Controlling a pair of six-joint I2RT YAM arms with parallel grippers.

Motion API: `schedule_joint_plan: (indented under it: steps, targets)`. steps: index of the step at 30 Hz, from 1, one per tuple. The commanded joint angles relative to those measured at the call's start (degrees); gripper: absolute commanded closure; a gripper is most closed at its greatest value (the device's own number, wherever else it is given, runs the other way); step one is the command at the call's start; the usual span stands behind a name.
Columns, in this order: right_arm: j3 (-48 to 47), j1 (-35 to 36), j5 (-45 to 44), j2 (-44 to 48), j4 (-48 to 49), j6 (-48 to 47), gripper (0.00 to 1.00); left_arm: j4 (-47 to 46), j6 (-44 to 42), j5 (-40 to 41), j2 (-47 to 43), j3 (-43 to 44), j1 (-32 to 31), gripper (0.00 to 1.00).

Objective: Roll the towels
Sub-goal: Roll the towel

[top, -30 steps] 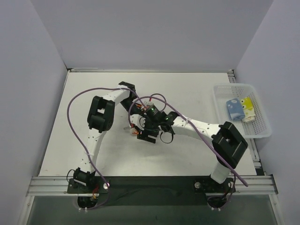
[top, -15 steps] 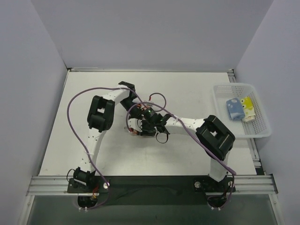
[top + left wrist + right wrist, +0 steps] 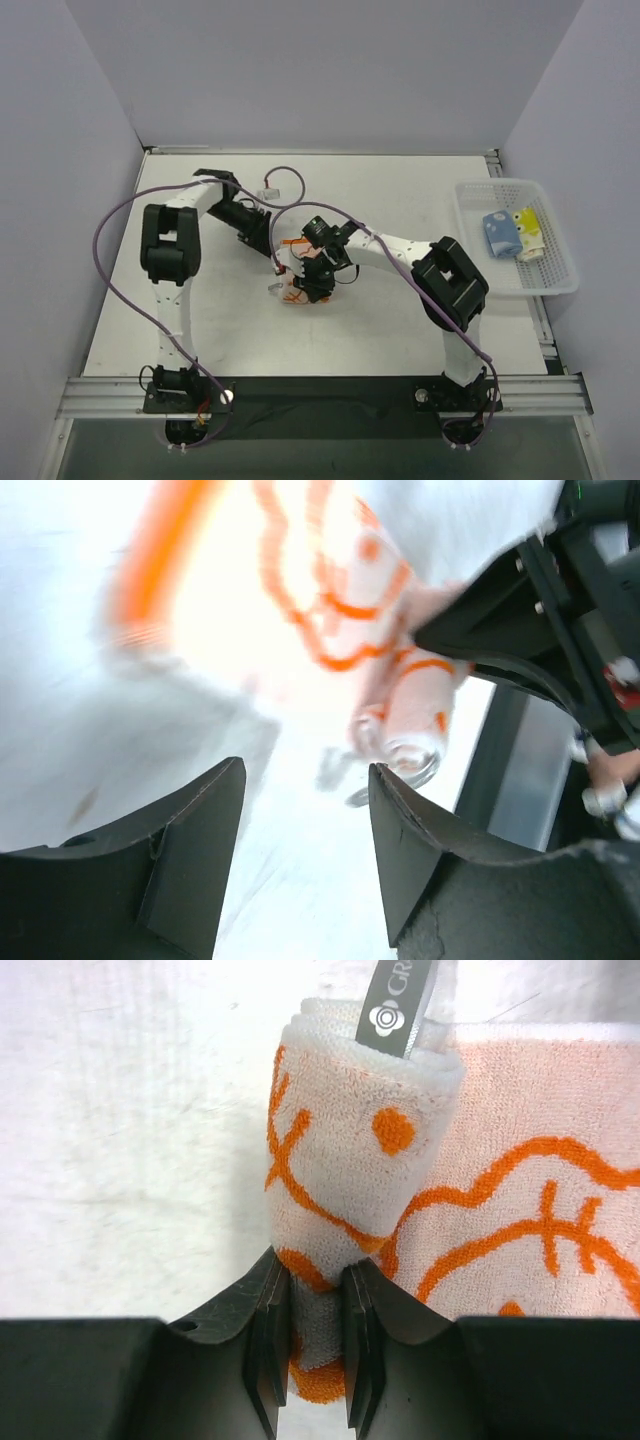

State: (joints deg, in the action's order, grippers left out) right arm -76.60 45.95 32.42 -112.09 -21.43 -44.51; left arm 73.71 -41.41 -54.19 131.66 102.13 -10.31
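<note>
so the right gripper (image 3: 305,1290) is clamped on the orange towel (image 3: 350,1150) at its rolled end — roll's long axis runs straight away from it; left gripper (image 3: 305,770) spread, empty, just beside; towel's mid table (image 3: 420,190), well off every edge

White table (image 3: 420,190), matte and lightly marked, enclosed on three sides by plain pale lavender-grey panels: back wall (image 3: 320,70), left wall (image 3: 50,220) and right wall (image 3: 600,130). A metal strip (image 3: 320,151) borders the far edge. A silver slotted rail (image 3: 330,392) runs along the near edge, with a dark surface (image 3: 330,445) below it. Lighting is even and diffuse, and shadows are faint.
</note>
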Motion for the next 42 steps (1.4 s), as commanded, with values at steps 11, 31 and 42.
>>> schedule_joint_plan:
  steps: [11, 31, 42]
  targets:
    - [-19.45, -8.07, 22.32, -17.18, -33.22, 9.18, 1.0, -39.43, 16.38, 7.49, -38.03, -27.99, 10.76, 0.38]
    - [-33.79, -10.97, 28.31, -33.8, -49.75, 6.98, 0.99, -50.15, -15.36, 22.28, -54.42, -53.0, -26.24, 0.26]
    - [-36.87, -11.32, 28.4, -36.0, -50.64, 9.79, 0.96, -52.97, -15.9, 27.02, -41.49, -50.71, -31.88, 0.44]
